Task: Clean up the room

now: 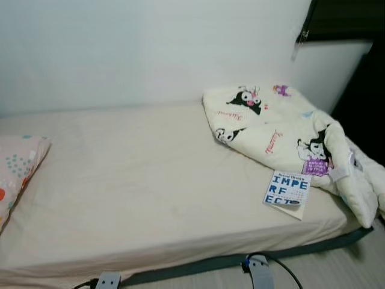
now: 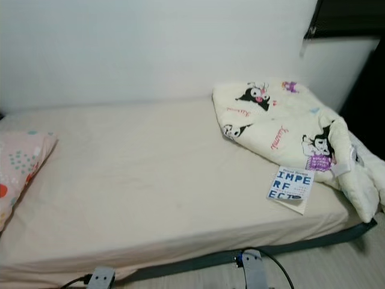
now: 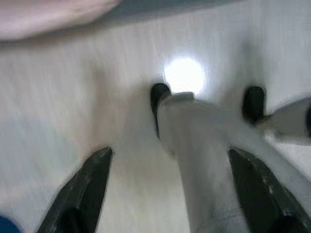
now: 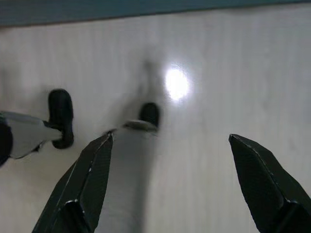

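A bed with a beige sheet spans the eye views. A crumpled cream blanket with cartoon prints lies bunched at the bed's right end. A white book with blue letters rests on the sheet at the blanket's near edge. A pink patterned pillow lies at the left end. Both arms hang low over the pale floor. My left gripper is open with nothing between its fingers. My right gripper is open too, over bare floor.
A white wall backs the bed. A dark window frame sits at the top right. The bed's dark base runs along the near edge. My own legs and feet stand on the pale floor under the grippers.
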Controlling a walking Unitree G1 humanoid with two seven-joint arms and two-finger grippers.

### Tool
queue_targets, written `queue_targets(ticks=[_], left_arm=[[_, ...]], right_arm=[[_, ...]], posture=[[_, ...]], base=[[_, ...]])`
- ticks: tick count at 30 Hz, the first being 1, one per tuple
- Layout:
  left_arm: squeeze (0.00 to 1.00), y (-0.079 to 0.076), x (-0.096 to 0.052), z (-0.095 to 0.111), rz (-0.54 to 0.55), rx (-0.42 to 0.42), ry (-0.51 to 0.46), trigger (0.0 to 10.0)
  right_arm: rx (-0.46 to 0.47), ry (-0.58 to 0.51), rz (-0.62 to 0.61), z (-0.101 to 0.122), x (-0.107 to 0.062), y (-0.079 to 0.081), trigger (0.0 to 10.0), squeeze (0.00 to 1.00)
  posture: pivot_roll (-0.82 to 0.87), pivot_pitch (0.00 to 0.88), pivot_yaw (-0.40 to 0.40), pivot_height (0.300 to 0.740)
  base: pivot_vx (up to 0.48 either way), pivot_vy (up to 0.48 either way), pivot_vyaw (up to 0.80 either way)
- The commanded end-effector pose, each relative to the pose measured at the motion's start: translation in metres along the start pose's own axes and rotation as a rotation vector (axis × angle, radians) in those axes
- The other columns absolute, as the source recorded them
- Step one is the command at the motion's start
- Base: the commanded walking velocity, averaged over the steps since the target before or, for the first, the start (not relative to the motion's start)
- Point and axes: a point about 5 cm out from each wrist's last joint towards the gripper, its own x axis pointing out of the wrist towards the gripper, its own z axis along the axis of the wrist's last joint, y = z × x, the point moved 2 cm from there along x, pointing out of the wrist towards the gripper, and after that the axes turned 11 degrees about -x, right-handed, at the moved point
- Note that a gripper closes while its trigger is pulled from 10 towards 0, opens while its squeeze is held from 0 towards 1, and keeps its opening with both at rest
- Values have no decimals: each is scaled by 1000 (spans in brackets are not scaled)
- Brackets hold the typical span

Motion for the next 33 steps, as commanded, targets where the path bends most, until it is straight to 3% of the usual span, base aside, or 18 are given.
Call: queue_targets(ticks=[1,25,33], left_arm=[[0,1,-1,-9,2,15,40,10000],[0,0,-1,-15,-3,32,66,10000],[0,0,-1,-13,22,11,60,10000]], right_arm=[[0,5,6,-1,0,3,10000,0],[1,7,7,-4,0,3,10000,0],[1,8,7,-4,0,3,10000,0]], posture=[[-14,82,4,738],[-18,94,7,738],[-22,96,8,738]], base=[[251,-405,0],[316,-357,0],[64,0,0]])
